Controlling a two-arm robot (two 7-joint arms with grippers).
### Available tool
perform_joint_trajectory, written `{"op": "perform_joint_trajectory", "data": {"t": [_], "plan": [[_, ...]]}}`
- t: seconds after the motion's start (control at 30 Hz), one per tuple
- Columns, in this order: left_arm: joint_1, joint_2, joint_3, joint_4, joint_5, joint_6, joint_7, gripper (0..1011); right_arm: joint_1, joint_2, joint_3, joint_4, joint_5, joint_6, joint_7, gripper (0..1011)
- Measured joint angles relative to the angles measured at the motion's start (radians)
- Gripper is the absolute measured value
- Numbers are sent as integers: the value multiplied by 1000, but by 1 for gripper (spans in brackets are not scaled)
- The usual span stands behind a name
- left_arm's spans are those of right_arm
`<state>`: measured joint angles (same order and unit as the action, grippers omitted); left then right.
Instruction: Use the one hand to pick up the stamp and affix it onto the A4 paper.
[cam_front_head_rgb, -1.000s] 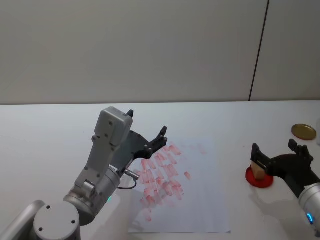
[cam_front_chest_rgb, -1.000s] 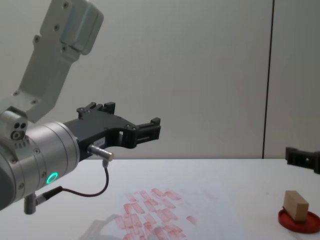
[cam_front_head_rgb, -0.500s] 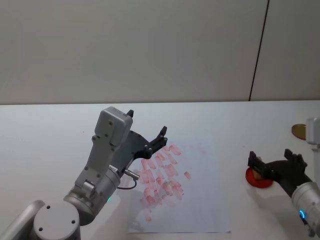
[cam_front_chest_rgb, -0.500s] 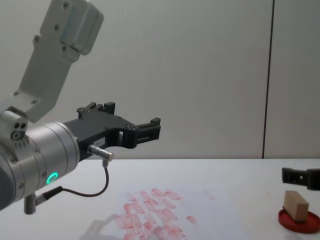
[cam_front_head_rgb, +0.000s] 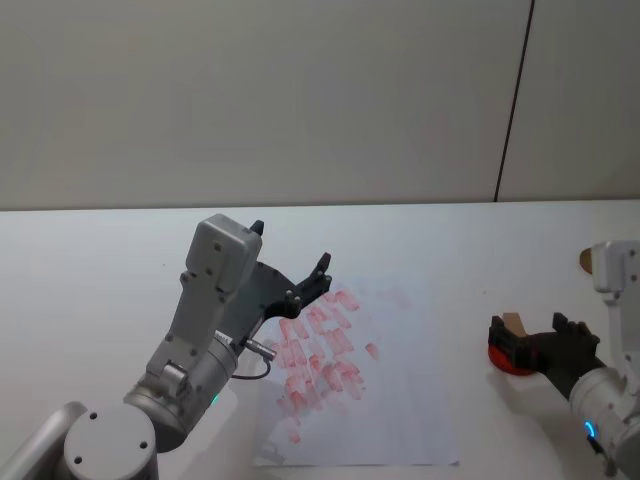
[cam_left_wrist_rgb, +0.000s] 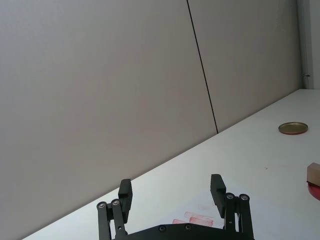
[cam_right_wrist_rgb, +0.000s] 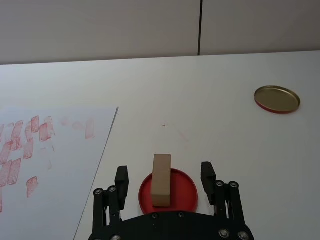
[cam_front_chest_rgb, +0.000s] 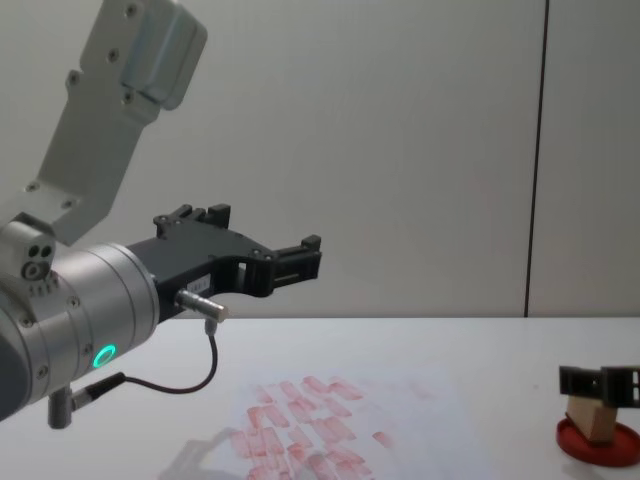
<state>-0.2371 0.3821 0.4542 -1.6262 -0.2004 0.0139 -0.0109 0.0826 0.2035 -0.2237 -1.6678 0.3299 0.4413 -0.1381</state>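
The stamp (cam_right_wrist_rgb: 161, 179), a small light-brown wooden block, stands upright on the round red ink pad (cam_right_wrist_rgb: 182, 192) at the table's right side. My right gripper (cam_right_wrist_rgb: 165, 174) is open and down around the stamp, one finger on each side with a gap to the wood. The head view shows the right gripper (cam_front_head_rgb: 530, 328) low over the pad, with the stamp (cam_front_head_rgb: 515, 325) between its fingers. Left of it lies the A4 paper (cam_front_head_rgb: 400, 400), covered with pinkish-red prints. My left gripper (cam_front_head_rgb: 290, 248) hangs open above the paper's far left corner, holding nothing.
A gold round lid (cam_right_wrist_rgb: 277, 99) lies on the white table (cam_front_head_rgb: 90, 260) beyond the ink pad, to the far right. A grey wall rises behind the table. My left arm (cam_front_chest_rgb: 90, 300) looms large over the table's left part.
My right gripper has come down and slightly left, from above the ink pad to straddling the stamp. The left arm, stamp and paper have stayed where they were.
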Motion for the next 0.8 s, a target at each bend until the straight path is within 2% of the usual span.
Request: {"op": "perform_joint_trajectory", "data": {"t": [0.03, 0.13, 0.2, 0.23, 0.27, 0.33, 0.37, 0.53, 0.63, 0.73, 0.8], "plan": [[0, 0, 0, 0, 0, 0, 0, 993, 1, -1, 0, 2, 0, 1, 1, 880], [0, 0, 0, 0, 0, 0, 0, 993, 5, -5, -1, 10, -5, 10, 2, 831], [0, 0, 0, 0, 0, 0, 0, 993, 8, -8, -2, 15, -9, 17, 2, 744], [0, 0, 0, 0, 0, 0, 0, 993, 9, -9, -2, 16, -11, 20, 2, 744], [0, 0, 0, 0, 0, 0, 0, 993, 10, -10, -3, 17, -12, 22, 2, 686], [0, 0, 0, 0, 0, 0, 0, 993, 13, -14, -3, 21, -18, 32, 0, 675], [0, 0, 0, 0, 0, 0, 0, 993, 15, -15, -4, 23, -20, 35, -2, 607], [0, 0, 0, 0, 0, 0, 0, 993, 21, -22, -5, 31, -33, 59, -16, 475], [0, 0, 0, 0, 0, 0, 0, 993, 25, -27, -5, 35, -40, 72, -25, 345], [0, 0, 0, 0, 0, 0, 0, 993, 28, -31, -5, 38, -47, 82, -32, 256], [0, 0, 0, 0, 0, 0, 0, 993, 29, -33, -5, 40, -50, 86, -36, 233]]}}
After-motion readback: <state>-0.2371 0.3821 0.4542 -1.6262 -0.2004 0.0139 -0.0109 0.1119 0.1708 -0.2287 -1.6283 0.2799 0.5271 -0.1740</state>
